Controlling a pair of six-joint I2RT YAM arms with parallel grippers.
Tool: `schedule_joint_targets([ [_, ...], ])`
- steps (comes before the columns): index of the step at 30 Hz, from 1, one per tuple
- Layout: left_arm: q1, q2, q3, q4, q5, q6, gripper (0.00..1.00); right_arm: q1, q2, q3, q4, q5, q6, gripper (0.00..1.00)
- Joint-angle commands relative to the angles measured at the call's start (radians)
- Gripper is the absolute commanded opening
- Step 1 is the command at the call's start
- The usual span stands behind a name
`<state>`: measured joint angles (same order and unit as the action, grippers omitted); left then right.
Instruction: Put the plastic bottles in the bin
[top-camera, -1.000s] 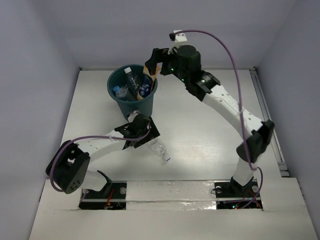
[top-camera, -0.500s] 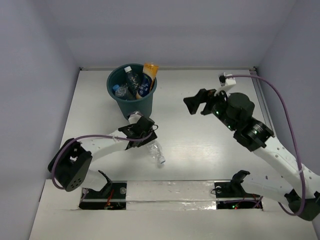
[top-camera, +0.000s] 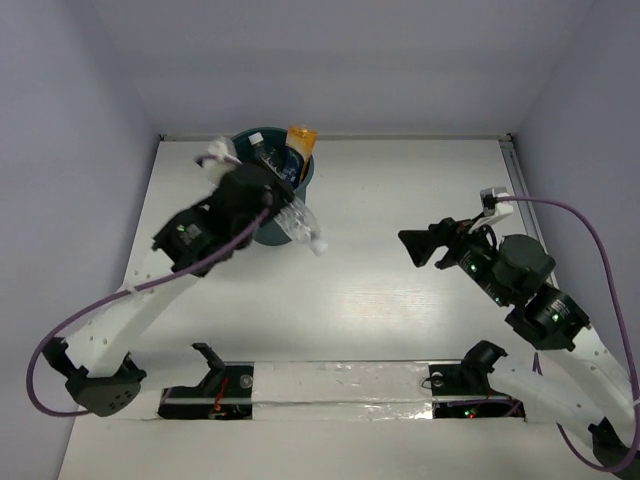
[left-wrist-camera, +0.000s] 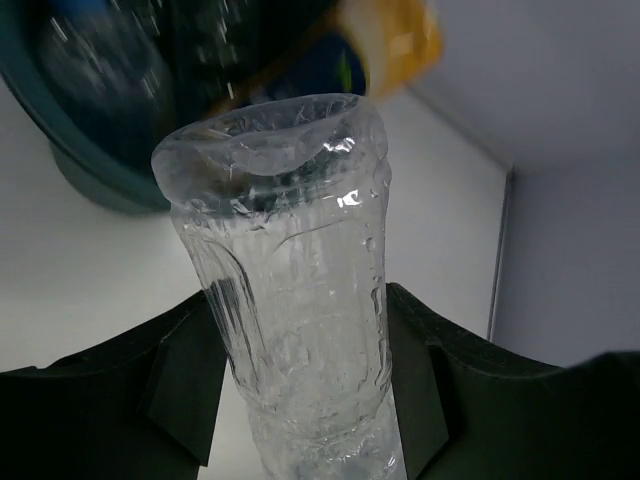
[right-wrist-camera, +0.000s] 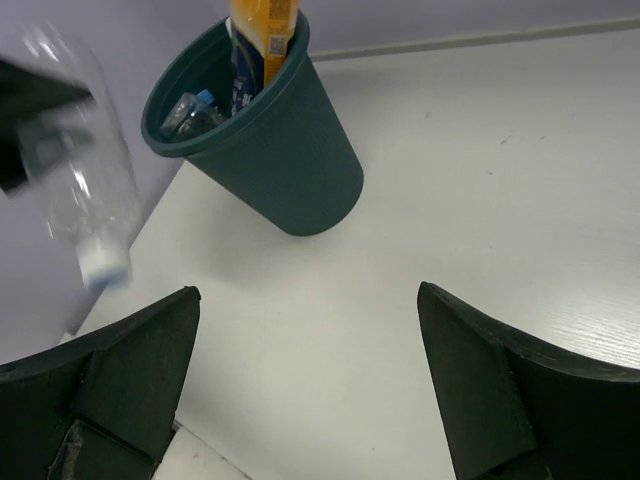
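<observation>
One clear crinkled bottle (top-camera: 298, 226), dark teal bin (right-wrist-camera: 270, 150)

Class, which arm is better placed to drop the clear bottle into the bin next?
Left. The left gripper holds the clear bottle close by the bin; the right gripper is open, empty, farther away.

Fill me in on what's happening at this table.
The left arm holds a clear bottle in its jaws, lifted off the table close to the bin but not yet in it, cap end pointing down. The bin already holds several bottles, with an orange bottle sticking up past the rim. The right arm hangs over the table's right side, jaws open and empty.
</observation>
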<state>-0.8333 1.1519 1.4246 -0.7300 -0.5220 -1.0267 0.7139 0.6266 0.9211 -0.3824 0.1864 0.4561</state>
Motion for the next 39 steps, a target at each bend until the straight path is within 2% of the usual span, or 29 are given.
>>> schedule_joint_targets([
  [1, 0.191, 0.026, 0.18, -0.108, -0.171, 0.127, 0.43, 0.001, -0.007, -0.016, 0.005, -0.08, 0.012, 0.94],
  [6, 0.382, 0.187, 0.406, -0.032, -0.233, 0.307, 0.42, 0.001, -0.004, 0.013, -0.019, -0.175, -0.02, 0.93],
  [9, 0.425, 0.345, 0.549, -0.023, -0.308, 0.398, 0.42, 0.001, -0.021, 0.028, -0.047, -0.229, -0.036, 0.93],
  [14, 0.439, 0.486, 0.669, -0.016, -0.447, 0.468, 0.43, 0.001, -0.048, 0.041, -0.091, -0.258, -0.05, 0.92],
  [17, 0.439, 0.515, 0.643, 0.039, -0.531, 0.49, 0.43, 0.001, -0.071, 0.044, -0.116, -0.272, -0.053, 0.92],
  [21, 0.428, 0.519, 0.562, 0.234, -0.63, 0.591, 0.43, 0.001, -0.08, 0.044, -0.128, -0.307, -0.06, 0.92],
  [30, 0.372, 0.528, 0.384, 0.618, -0.713, 0.839, 0.43, 0.001, -0.067, 0.027, -0.115, -0.35, -0.042, 0.92],
  [36, 0.339, 0.509, 0.249, 0.722, -0.684, 0.8, 0.43, 0.001, -0.028, 0.015, -0.084, -0.375, -0.02, 0.92],
  [39, 0.339, 0.513, 0.232, 0.724, -0.665, 0.78, 0.43, 0.001, -0.01, 0.009, -0.075, -0.369, -0.016, 0.92],
])
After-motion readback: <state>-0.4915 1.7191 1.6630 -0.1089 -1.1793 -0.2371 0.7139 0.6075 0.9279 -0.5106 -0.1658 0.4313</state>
